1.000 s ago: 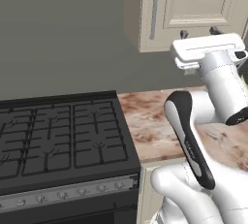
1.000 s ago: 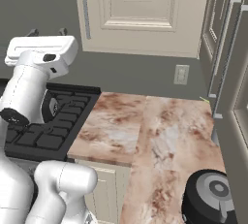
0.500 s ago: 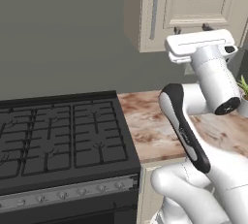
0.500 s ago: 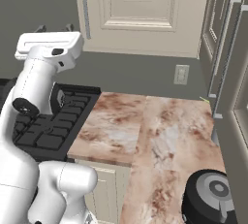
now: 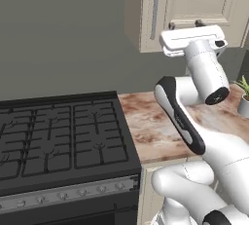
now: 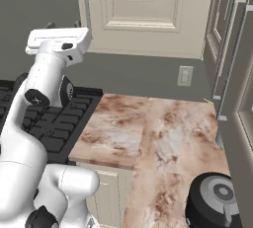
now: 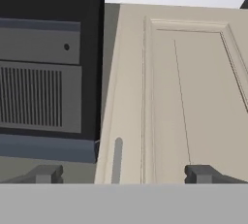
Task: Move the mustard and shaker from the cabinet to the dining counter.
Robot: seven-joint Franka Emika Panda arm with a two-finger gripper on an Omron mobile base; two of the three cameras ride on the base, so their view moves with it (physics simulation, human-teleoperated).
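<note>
Two-finger gripper (image 7: 121,173) on the white arm: jaws spread wide, nothing between them, raised level with the lower edge of the beige panelled wall cabinet (image 5: 194,9), pointing at its closed door. Long vertical metal handle (image 7: 117,160) sits just ahead, between the two dark fingertips (image 7: 46,173) and nearer the left one in the hand view; its long axis is upright, so my read is the jaws need to straddle it sideways before pulling. Yellow mustard bottle and black shaker presumably behind that shut door, can't confirm. Hand view adds a dark vent panel (image 7: 43,72) beside the cabinet edge; left base view gives the black gas stove (image 5: 58,141) and the short marbled counter (image 5: 151,126) below; right base view alone has a wall outlet (image 6: 185,75) and a round black appliance (image 6: 217,205) at bottom right
</note>
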